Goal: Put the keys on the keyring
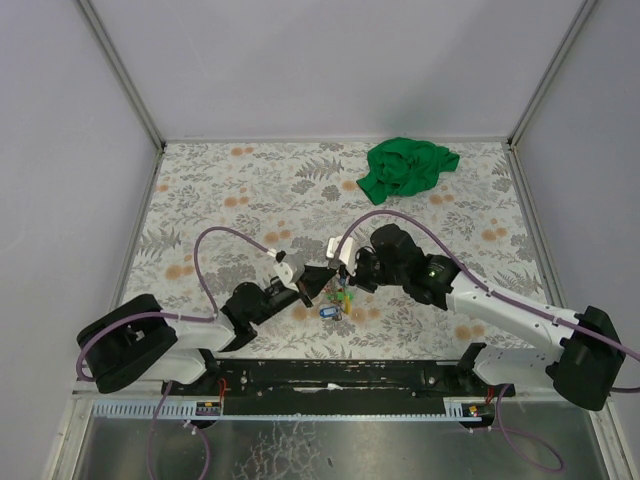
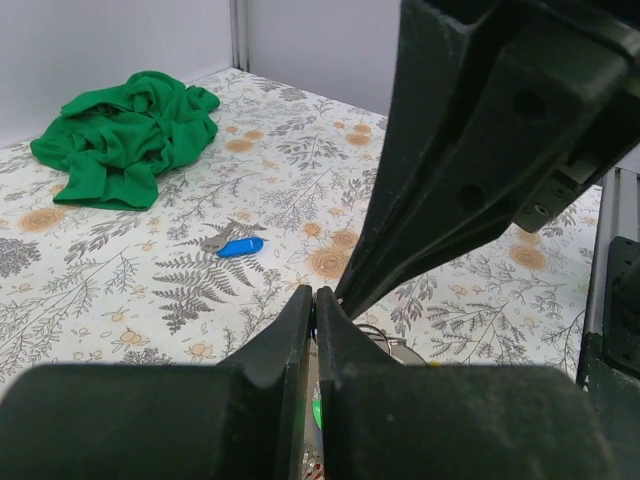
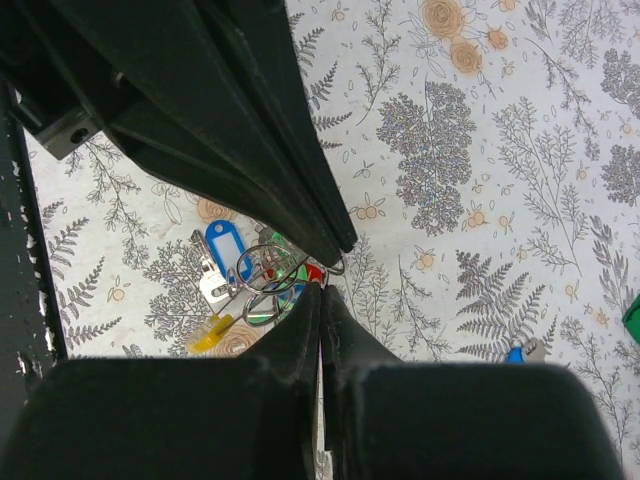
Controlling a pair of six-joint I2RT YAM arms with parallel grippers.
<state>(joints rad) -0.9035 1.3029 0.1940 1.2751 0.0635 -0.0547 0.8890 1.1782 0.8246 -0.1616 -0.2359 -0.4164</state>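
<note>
Holding both pincers clamped tight, I have my left pincer [image 2: 315,297] and my right pincer [image 3: 320,292] tip to tip just above the keyring [image 3: 262,272], which sits tangled with the keys [image 3: 221,247]. Whether either tip pinches the wire I cannot tell. 1 blue key [image 2: 240,246] lies well apart. To thread well, I judge 1 pincer should steady the loop while the other slides a key's hole onto the wire's end. No brand or writing is readable anywhere.
</note>
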